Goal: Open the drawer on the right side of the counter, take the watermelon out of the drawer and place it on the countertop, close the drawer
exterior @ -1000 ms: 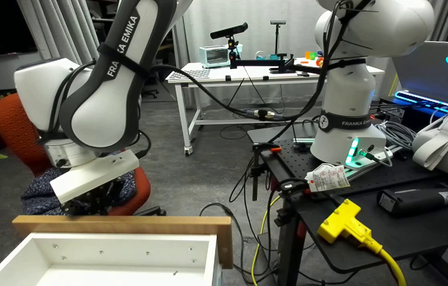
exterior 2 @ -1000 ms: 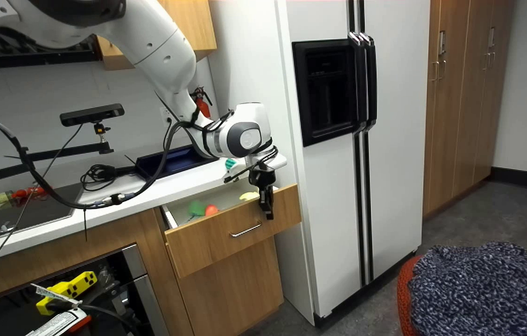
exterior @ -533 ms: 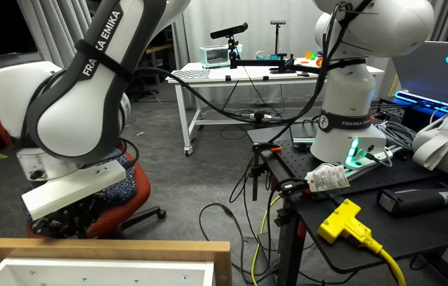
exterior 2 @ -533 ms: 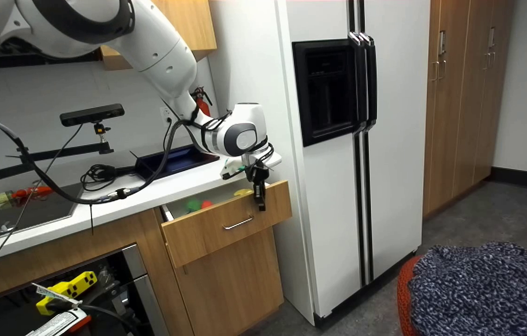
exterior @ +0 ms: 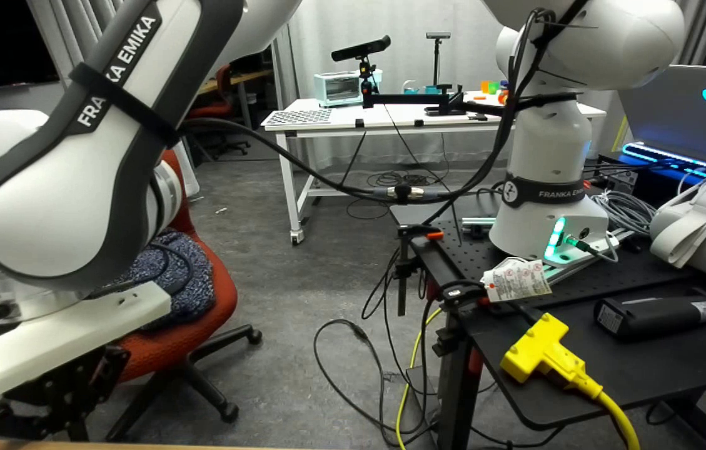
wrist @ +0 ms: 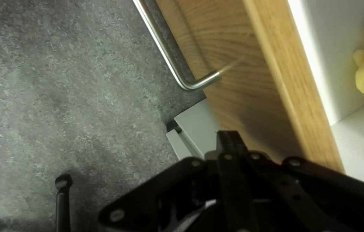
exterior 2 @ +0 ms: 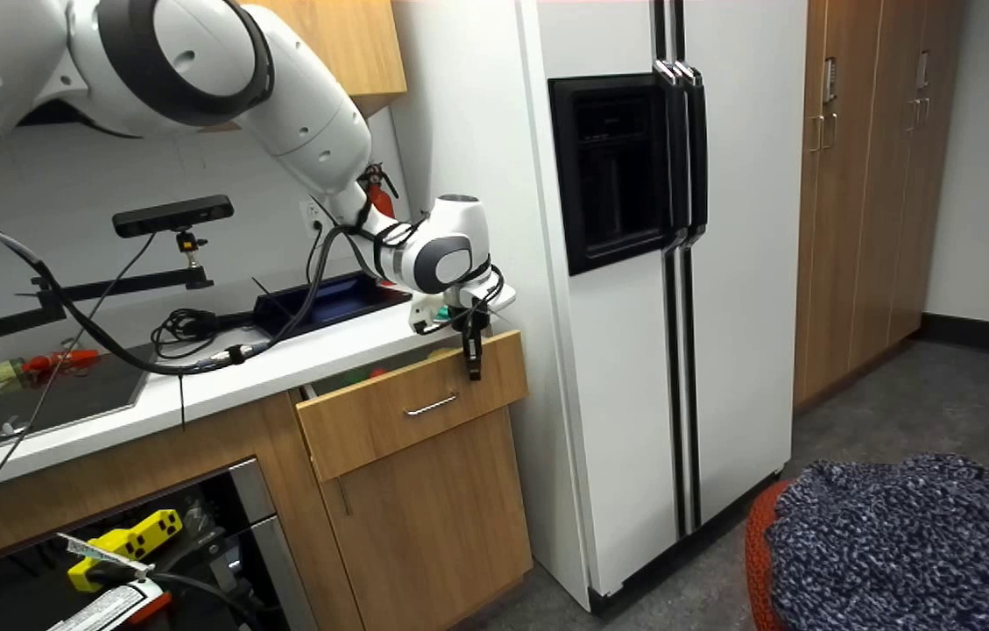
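Prob. closing step: my black two-fingered end effector, jaws together & empty, has wide tan-wood-fronted drawer, part-open under white tabletop, at 1–2 o'clock in wrist view; watermelon not ID'd; next likely needs straight push in.

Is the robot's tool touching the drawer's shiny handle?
Apart. The wrist view shows bare wood of the drawer front between the handle and the tool.
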Robot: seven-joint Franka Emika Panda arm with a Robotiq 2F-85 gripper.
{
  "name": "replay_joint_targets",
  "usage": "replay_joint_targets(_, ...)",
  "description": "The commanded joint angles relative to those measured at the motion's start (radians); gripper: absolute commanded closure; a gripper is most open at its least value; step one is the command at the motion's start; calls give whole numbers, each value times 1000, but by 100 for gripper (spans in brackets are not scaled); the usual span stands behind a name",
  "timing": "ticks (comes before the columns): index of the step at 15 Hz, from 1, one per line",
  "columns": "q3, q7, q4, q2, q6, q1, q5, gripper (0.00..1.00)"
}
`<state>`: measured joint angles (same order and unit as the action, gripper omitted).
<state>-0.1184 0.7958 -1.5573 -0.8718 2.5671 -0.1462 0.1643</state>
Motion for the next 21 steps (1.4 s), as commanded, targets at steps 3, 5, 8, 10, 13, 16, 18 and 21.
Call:
replay_joint_targets(3, -47, -107, 176, -98, -43, -24, 63, 100)
replay_joint_targets(5, -69, -138, 221, -120, -43, -26, 83, 100)
replay_joint_targets(8, -85, -180, 261, -139, -54, -28, 108, 100)
replay_joint_targets(10, -91, -202, 276, -145, -52, -24, 125, 100)
replay_joint_targets(13, -85, -219, 285, -136, -49, -27, 145, 100)
replay_joint_targets(16, -65, -228, 263, -110, -41, -35, 133, 100)
replay_joint_targets(18, -43, -231, 239, -83, -44, -45, 116, 100)
replay_joint_targets(21, 13, -219, 193, -25, -71, -73, 75, 100)
